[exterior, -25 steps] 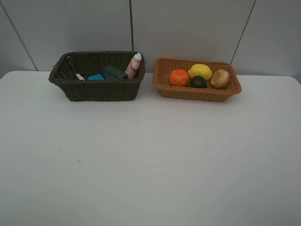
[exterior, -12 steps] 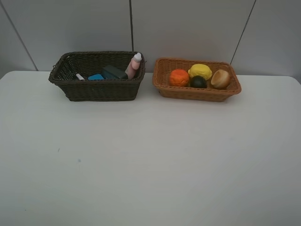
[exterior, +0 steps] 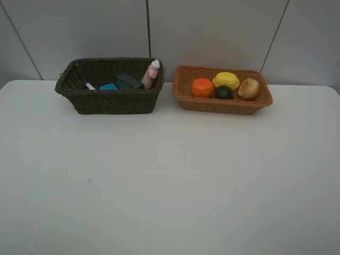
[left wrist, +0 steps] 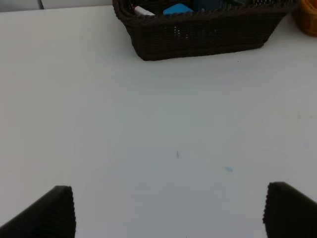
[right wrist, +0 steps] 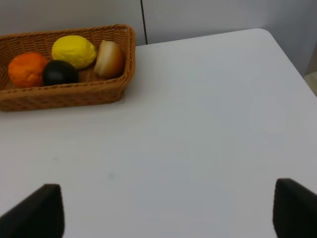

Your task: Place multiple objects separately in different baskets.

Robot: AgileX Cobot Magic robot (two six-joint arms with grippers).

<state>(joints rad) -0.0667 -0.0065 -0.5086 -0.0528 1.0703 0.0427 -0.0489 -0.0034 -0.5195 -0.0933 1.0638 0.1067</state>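
Nearest to the cameras, the left gripper [left wrist: 168,210] and the right gripper [right wrist: 168,210] hang over the bare white table [exterior: 170,180], each with its fingers wide apart and holding nothing. Farther back, the dark brown basket [exterior: 109,101] holds the marker [exterior: 90,86], a blue item [exterior: 108,86], the dark eraser [exterior: 129,81] and the pink bottle [exterior: 151,74] leaning in a corner. Beside it, the orange-tan basket [exterior: 223,105] holds the orange [exterior: 202,87], the mangosteen [exterior: 224,92], the lemon [exterior: 227,80] and the bread roll.

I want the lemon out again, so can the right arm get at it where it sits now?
Probably yes. The lemon lies uncovered at the top of the orange-tan basket, between the orange and the bread roll. The right claw is open, and bare table lies between.
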